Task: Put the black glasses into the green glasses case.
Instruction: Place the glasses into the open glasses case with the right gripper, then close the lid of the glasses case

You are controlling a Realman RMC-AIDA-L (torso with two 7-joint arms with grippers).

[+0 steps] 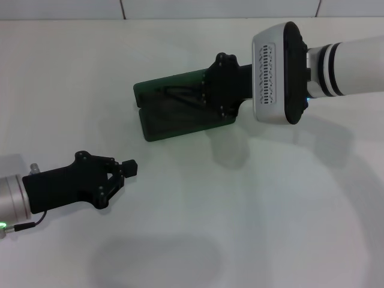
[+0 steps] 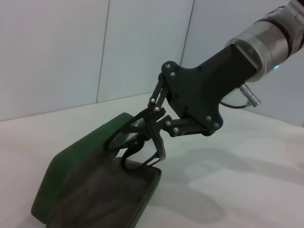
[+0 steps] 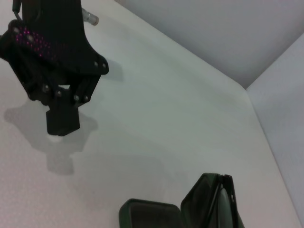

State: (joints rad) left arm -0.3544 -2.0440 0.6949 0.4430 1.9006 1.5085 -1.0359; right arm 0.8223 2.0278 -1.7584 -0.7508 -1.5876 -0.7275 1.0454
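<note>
Right gripper [image 2: 154, 142] down over the open green glasses case [image 1: 174, 111], fingers pinched on the black glasses [image 2: 137, 145], frame hanging just above or touching the grey lining; contact not resolvable from the left wrist view. Glasses held by the frame near one end, tilted, lenses partly inside the case tray, probably so the temple arms clear the rim on the way in. Case sits toward the far edge of the white worktop [image 1: 240, 228], roughly centre, lid standing raised along the far side so the tray stays fully accessible from above. Head view mostly blocked by the right wrist over the case; only a thin dark outline of the frame visible there. Left gripper [image 1: 131, 168] parked low near the near-left corner, well apart from the case, fingertips closed together, nothing held, apparently kept out of the working path. Judgement: placement stage, nearly done; remaining step looks like lowering until the frame rests in the lining, then releasing. Risk: a temple arm catching the tray edge or the frame left propped on the rim.
</note>
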